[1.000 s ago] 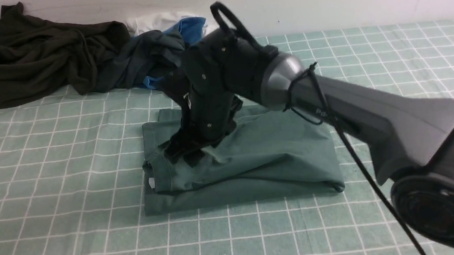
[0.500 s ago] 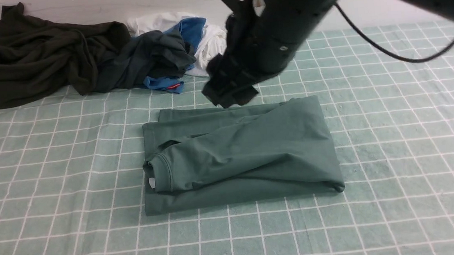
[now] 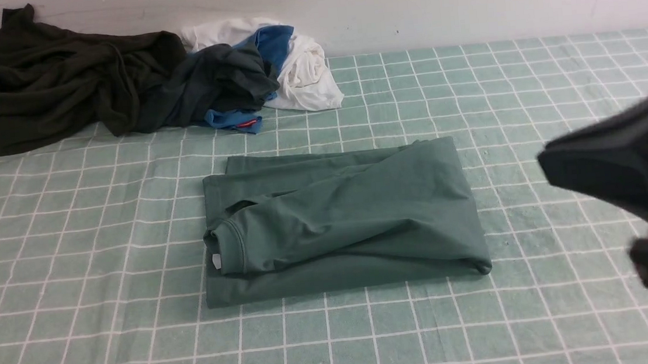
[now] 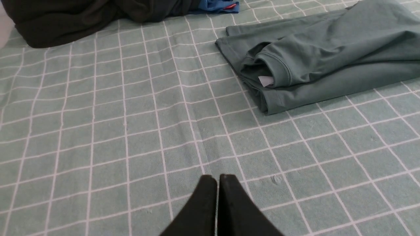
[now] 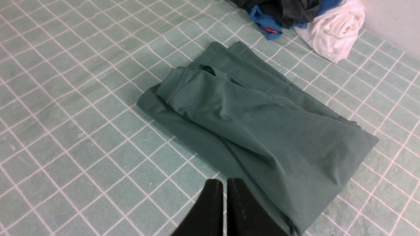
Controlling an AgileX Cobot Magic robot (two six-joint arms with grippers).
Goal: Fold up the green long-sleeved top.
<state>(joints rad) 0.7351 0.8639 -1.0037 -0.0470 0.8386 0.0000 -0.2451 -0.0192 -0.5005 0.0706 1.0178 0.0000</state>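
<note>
The green long-sleeved top (image 3: 339,221) lies folded into a rough rectangle in the middle of the checked cloth. Its ribbed neck and a white label (image 3: 216,260) point left, and one sleeve lies across the upper layer. Nothing touches it. My right arm (image 3: 634,178) is a dark blur at the right edge, well clear of the top. My right gripper (image 5: 225,183) is shut and empty, hovering to the right of the top (image 5: 262,124). My left gripper (image 4: 217,178) is also shut and empty, over bare cloth some way from the neck end of the top (image 4: 328,55).
A very dark olive-black garment (image 3: 45,83) is heaped at the back left against the wall. Beside it lie a charcoal shirt (image 3: 215,80), a blue piece (image 3: 273,40) and a white piece (image 3: 305,72). The green checked cloth (image 3: 72,257) covers the table.
My right gripper let go of the top near its neck, lifted away, swung back to the right side and closed. The folded top stayed where it was.
</note>
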